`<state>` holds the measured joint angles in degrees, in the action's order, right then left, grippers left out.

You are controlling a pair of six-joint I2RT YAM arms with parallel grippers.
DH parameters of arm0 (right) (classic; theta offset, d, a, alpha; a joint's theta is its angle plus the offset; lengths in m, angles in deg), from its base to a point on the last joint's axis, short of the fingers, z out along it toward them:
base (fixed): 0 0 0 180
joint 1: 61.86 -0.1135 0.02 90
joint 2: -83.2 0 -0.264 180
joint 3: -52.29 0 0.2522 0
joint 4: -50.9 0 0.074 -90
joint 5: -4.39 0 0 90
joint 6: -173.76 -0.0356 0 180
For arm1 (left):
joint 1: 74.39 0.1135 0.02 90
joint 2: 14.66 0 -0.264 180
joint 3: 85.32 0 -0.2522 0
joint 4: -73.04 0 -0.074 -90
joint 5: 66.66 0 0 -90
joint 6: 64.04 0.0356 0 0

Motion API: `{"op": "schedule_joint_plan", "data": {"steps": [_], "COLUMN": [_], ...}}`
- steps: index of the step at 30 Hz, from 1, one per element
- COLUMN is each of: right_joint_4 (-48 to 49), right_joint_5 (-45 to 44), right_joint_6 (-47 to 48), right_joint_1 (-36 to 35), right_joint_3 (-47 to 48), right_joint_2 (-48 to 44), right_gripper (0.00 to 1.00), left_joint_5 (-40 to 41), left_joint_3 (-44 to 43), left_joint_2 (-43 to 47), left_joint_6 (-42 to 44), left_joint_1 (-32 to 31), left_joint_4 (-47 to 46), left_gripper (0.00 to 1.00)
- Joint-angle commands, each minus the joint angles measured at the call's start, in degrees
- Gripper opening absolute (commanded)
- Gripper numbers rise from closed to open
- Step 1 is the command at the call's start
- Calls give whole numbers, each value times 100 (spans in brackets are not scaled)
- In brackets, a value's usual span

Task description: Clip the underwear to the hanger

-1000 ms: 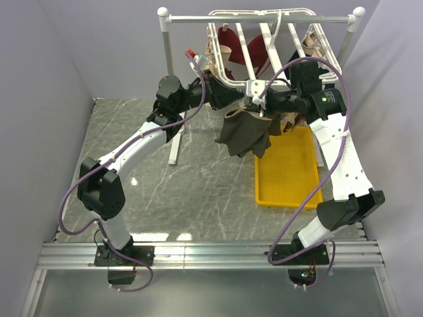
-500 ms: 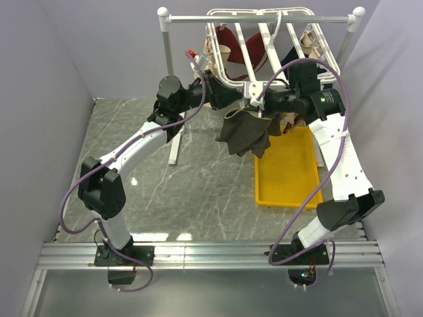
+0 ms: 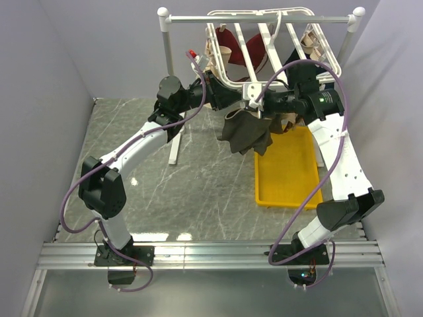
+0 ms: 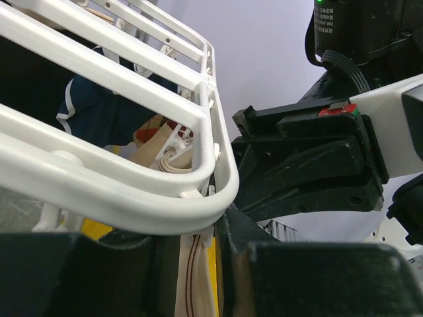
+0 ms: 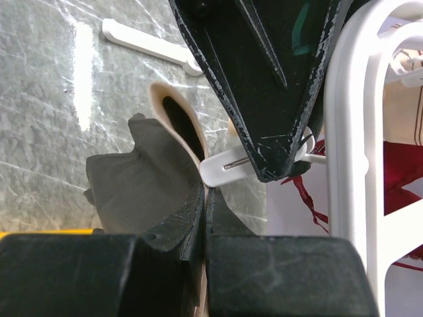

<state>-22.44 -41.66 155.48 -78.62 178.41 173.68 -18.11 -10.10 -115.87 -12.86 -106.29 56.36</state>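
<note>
Nr hanger (image 4: 119, 191) rim: underwear (image 3: 246, 132), clip (image 5: 221, 168)

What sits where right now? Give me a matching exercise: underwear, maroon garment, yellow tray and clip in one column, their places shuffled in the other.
Things: 1 underwear; 2 maroon garment; 3 yellow tray; 4 white clip.
Places: A on the table, robot's right; B squeezed by the left end effector; C hung among the hanger slats; D pinched by the right end effector, dangling.
Pairs: 1-D; 2-C; 3-A; 4-B.
</note>
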Motion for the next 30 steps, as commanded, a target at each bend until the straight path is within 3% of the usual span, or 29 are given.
{"op": "schedule_joint_plan", "data": {"steps": [1, 11, 30], "right_joint_4": [244, 86, -28], "right_joint_5": [-17, 18, 246], "right_joint_6": [26, -466, -730], "right_joint_1": [-65, -56, 14], "right_joint_3": [23, 690, 885], "right_joint_2": [-39, 321, 357], "right_gripper": [0, 0, 0], "left_joint_5": [-205, -355, -724], "left_joint_3": [-135, -38, 252], "left_joint_2": [-13, 5, 93], "left_joint_6": [-55, 147, 1281], "left_joint_1": [-27, -18, -9], "left_joint_4": [-226, -367, -384], "left_gripper": [0, 0, 0]}}
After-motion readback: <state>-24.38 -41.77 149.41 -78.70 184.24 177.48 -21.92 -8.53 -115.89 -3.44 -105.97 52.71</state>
